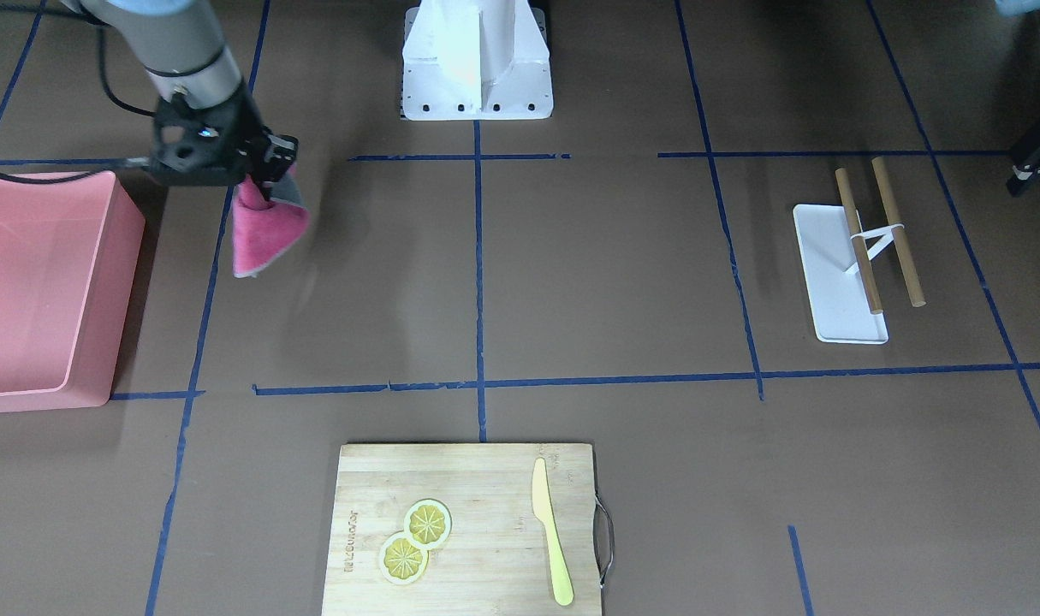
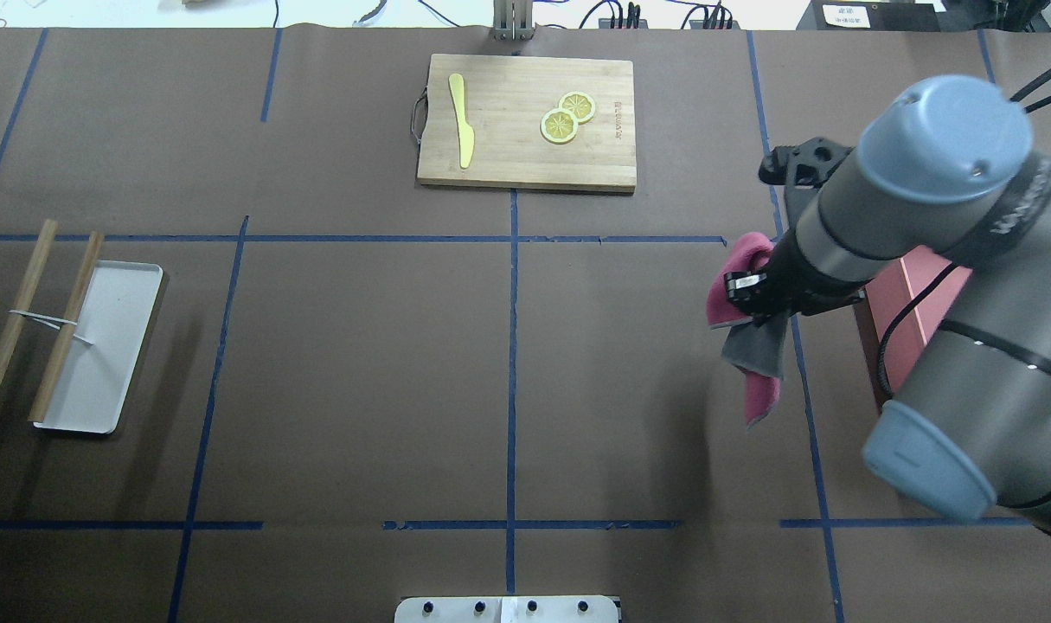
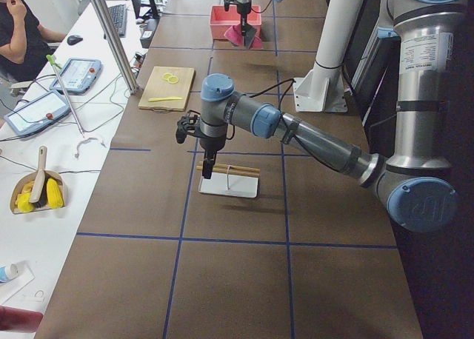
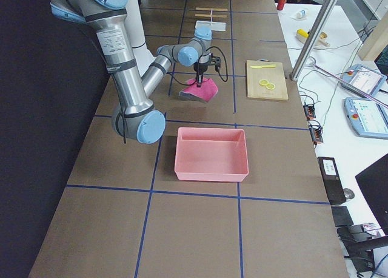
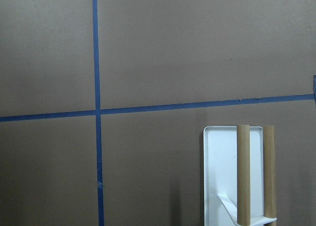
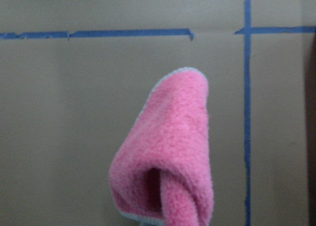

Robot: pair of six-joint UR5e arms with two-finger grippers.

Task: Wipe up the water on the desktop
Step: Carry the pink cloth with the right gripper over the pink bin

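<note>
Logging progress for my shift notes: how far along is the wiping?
Done: the pink cloth is picked up, clamped in the right gripper. In hand: it hangs over the desktop beside the pink bin. Left: putting the cloth down; I can make out no water, so progress on the wiping is unclear.

The right gripper [image 1: 270,183] holds a pink cloth [image 1: 267,231] that hangs down over the brown desktop [image 1: 605,274], close to a pink tub [image 1: 100,291], and a wooden board [image 1: 485,479] with two lemon slices [image 1: 427,522] and a yellow knife [image 1: 549,530] lies well apart.
</note>
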